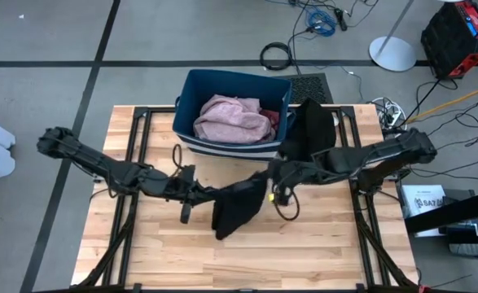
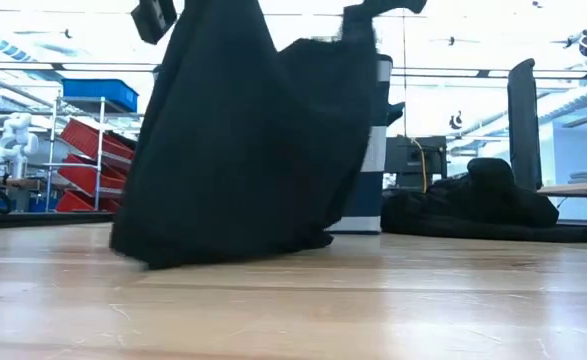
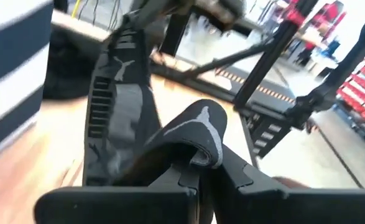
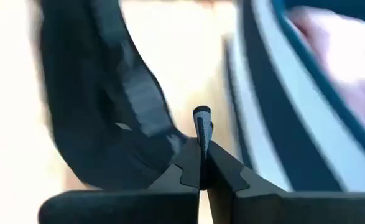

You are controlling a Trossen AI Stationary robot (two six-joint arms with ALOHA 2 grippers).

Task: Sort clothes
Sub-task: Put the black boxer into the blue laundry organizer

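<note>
Table [image 1: 320,252] planks are carrying the striped blue bin [image 1: 191,94], and pink clothes [image 1: 232,119] are filling it. Beside it another black garment [image 1: 310,130] is lying. I am hanging the black shorts [image 1: 237,207] mid-table between both arms, probably to spread them: left gripper [image 1: 202,194] and right gripper [image 1: 265,175] are each pinching the waistband.

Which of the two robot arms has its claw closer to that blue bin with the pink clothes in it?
The right. The right gripper holds the black garment just in front of the blue bin, near its right corner. The left gripper grips the same garment farther forward toward the table's middle.
</note>
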